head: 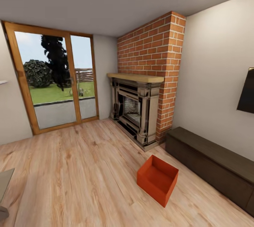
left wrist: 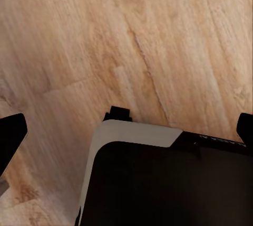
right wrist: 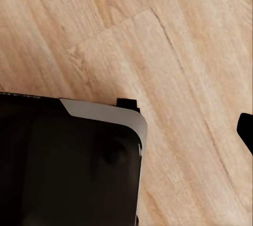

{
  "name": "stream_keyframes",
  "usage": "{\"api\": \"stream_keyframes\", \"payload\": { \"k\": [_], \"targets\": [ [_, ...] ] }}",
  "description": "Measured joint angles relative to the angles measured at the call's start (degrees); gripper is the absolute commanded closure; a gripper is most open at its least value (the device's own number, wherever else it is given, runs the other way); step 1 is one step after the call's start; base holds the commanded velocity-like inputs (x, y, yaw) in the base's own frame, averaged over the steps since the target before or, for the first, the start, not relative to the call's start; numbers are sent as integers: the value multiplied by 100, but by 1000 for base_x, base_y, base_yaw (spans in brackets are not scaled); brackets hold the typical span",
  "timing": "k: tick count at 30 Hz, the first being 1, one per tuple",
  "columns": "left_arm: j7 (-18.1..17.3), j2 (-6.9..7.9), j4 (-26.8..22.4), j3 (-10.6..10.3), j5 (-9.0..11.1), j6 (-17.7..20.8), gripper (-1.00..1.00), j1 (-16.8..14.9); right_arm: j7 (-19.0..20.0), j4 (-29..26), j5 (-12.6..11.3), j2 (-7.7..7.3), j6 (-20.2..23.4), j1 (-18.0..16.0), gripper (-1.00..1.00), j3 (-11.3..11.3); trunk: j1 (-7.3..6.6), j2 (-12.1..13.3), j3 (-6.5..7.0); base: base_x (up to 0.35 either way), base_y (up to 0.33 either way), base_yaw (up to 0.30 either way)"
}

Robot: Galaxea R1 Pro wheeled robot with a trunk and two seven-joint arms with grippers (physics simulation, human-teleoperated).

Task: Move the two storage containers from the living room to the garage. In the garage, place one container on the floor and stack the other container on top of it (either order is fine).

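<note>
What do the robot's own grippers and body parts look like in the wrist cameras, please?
The left gripper's fingers are plain black, blunt-ended tips. One right fingertip looks the same. Below them sits the robot's base: glossy black, rounded corners, light grey rim band, a small black tab.

Storage container (head: 157,179): red-orange, plain inside and out. Floor (head: 77,170): light wood planks, tan grain streaks. Fireplace wall (head: 151,52): red-orange brick, pale mortar lines. Mantel (head: 135,77): light wood. Fireplace surround (head: 135,112): beige with dark accents. Glass door (head: 53,78): orange-brown wood frame. Low cabinet (head: 211,165): dark brown. Walls, ceiling: off-white. Robot base (left wrist: 158,184): black, light grey edge.
</note>
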Motion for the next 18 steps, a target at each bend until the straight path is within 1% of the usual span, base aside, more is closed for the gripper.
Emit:
{"api": "stream_keyframes", "payload": {
  "k": [14, 18],
  "targets": [
    [0, 0, 2, 0, 0, 0, -100, 0, 9, 0, -6, -1, -2, 0, -100, 1, 0, 0, 0, 323, 160, -1],
    [0, 0, 1, 1, 0, 0, -100, -1, -4, 0, -13, 0, -3, 0, -100, -4, 0, 0, 0, 323, 160, -133]
  ]
}}
